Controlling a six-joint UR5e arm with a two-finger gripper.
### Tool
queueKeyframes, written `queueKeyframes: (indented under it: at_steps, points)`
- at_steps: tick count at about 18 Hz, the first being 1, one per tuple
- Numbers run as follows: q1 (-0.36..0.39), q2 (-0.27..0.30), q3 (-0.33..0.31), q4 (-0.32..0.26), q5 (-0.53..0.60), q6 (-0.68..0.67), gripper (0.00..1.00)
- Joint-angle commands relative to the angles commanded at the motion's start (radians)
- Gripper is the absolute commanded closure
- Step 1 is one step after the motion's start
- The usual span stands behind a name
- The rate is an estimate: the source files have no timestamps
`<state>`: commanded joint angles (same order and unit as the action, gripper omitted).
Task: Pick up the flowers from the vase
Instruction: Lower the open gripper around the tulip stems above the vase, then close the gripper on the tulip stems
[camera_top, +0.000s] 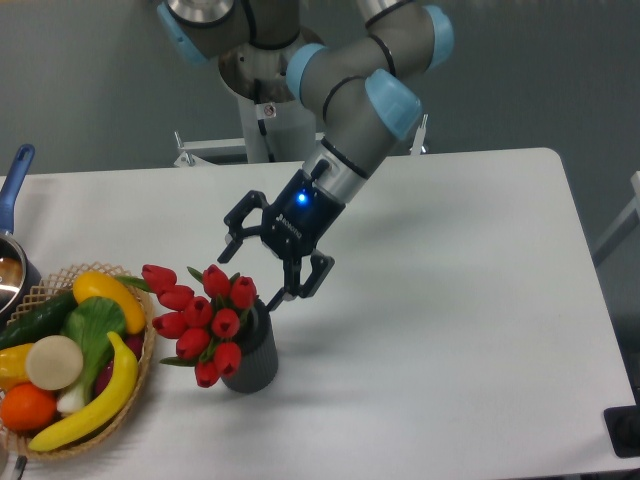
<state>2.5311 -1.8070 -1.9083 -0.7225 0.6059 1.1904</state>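
The flowers (200, 315), a bunch of red tulip buds with a few green leaves, sit in the vase (256, 358), a short dark grey cylinder standing upright on the white tabletop (450, 330) near its front edge. The bunch leans out over the vase's left side, so most of the buds hang to the left of the rim and hide part of it, while the topmost buds rise above it.

The hand (256, 272) hangs tilted just above and slightly behind the vase, its two black fingers spread apart with nothing between them. One fingertip (231, 249) points down beside the upper buds; the other fingertip (277, 297) reaches down close to the vase's rim on the right of the bunch. Whether either finger touches a bud or the rim cannot be told from this view. A blue light glows on the wrist above the fingers, and the arm (350, 110), grey with pale blue joints, climbs away to the upper right.

Left of the vase, close to the outermost buds, lies a wicker basket (130, 400) filled with a banana, an orange and other produce. A pot with a blue handle (15, 180) shows at the left edge
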Motion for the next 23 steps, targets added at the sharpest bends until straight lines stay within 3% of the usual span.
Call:
queueKeyframes:
  at_steps: [6, 17, 23]
  points:
    - [-0.017, -0.008, -0.005, 0.0, 0.002, 0.072, 0.0]
    - [-0.046, -0.011, -0.006, 0.002, 0.002, 0.077, 0.0]
    - [-0.043, -0.018, 0.005, 0.0, 0.0, 0.075, 0.31]
